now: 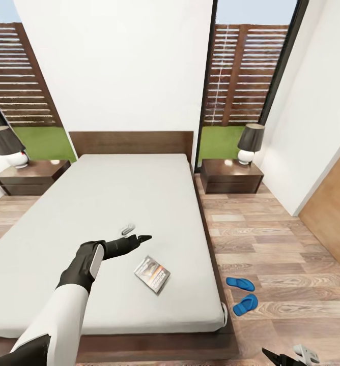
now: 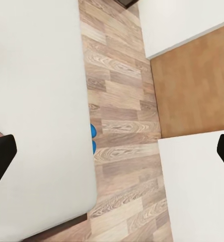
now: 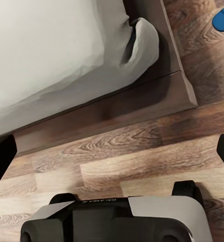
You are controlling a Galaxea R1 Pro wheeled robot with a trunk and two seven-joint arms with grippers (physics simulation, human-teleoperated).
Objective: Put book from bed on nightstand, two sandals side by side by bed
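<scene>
Pincer status first: your left gripper is extended over the white mattress of the bed, fingers spread wide and carrying nothing. In the left wrist view the two dark fingertips sit at opposite edges of the picture, which confirms the wide opening. This setting suits an approach from above on a flat, thin object.

Next outward, the book lies flat on the mattress near the foot end, just beside and short of the left gripper, toward the robot. The gripper is apart from it, not touching. You will probably need to draw the arm back and lower it before closing, because the cover gives little edge to seize.

Your right gripper hangs low by the robot's base, above the plank floor at the foot corner of the bed frame. Its fingers also stand wide apart and empty, a parked posture that keeps it clear of the working arm.

The two sandals rest on the floor just beside the bed, close together but angled differently, so they are not yet side by side.

Two candidate targets stand at the headboard end: one nightstand on the sandal side and another nightstand opposite. Each carries a lamp, leaving bare top surface in front for the book.
</scene>
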